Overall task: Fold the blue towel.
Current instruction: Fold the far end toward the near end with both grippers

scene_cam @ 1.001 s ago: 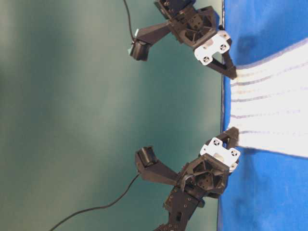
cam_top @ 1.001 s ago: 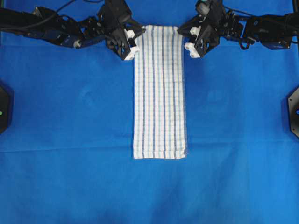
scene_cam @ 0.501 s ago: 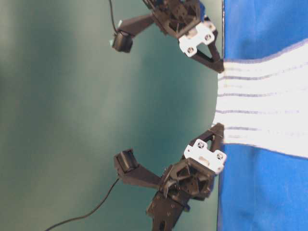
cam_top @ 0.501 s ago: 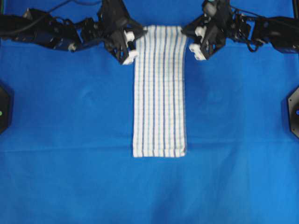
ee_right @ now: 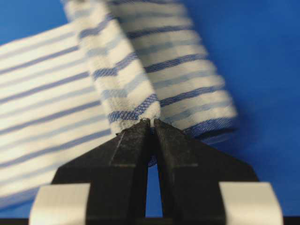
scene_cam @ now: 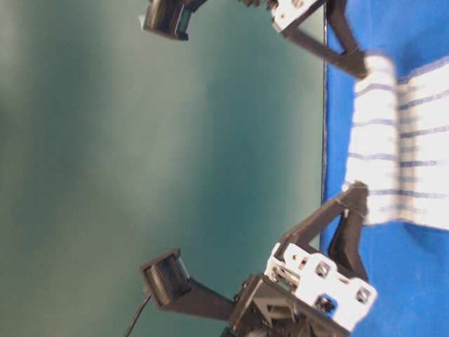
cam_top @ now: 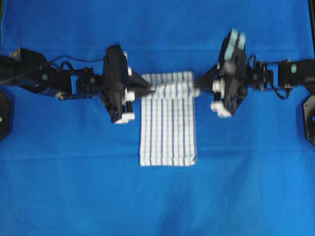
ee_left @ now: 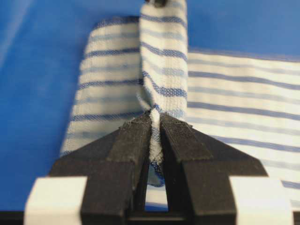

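The blue towel [cam_top: 167, 132], white with thin blue stripes, lies as a narrow strip at the table's middle. Its far end is lifted and curled back over the flat part. My left gripper [cam_top: 151, 89] is shut on the far left corner. My right gripper [cam_top: 197, 88] is shut on the far right corner. In the left wrist view the gripper [ee_left: 155, 117] pinches a bunched edge of towel [ee_left: 225, 93] between its pads. In the right wrist view the gripper [ee_right: 151, 121] clamps the towel [ee_right: 47, 93] at a hemmed corner. The raised fold [scene_cam: 375, 140] hangs between both grippers.
A plain blue table covering [cam_top: 74, 191] spreads all around the towel. Black fixtures sit at the left edge [cam_top: 4, 113] and right edge [cam_top: 309, 118]. A green backdrop [scene_cam: 140, 154] rises beyond the table's far edge.
Both grippers have come from the table's far edge toward the near side, carrying the towel's far end up and over. The flat part showing is now much shorter.
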Robot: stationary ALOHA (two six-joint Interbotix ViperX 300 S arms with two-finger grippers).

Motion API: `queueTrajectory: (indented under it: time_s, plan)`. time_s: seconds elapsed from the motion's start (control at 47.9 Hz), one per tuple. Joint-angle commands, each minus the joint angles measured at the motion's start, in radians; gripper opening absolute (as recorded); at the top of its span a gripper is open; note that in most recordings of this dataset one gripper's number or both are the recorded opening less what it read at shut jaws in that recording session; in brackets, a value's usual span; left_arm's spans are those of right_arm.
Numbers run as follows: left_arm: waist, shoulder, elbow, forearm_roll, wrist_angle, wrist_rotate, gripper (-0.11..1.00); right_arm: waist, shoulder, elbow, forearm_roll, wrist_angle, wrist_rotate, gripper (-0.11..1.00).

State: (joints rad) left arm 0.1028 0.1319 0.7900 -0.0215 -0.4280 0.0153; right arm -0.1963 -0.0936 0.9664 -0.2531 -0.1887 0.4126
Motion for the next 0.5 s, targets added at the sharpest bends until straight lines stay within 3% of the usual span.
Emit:
queueTrajectory:
  time_s: [0.0,0.23,0.48]
  plan:
    - [-0.061,-0.028,-0.003,-0.003,0.0,-0.015,0.03,0.055,-0.018,-0.002,0.029,0.018,0.002,0.05]
    - [-0.195,-0.02,-0.002,-0.002,0.006,-0.067,0.03,0.19,-0.008,-0.006,0.092,0.043,0.002,0.05]
    - [-0.281,-0.006,0.0,-0.005,0.008,-0.087,0.03,0.259,0.011,-0.025,0.117,0.048,0.002,0.05]
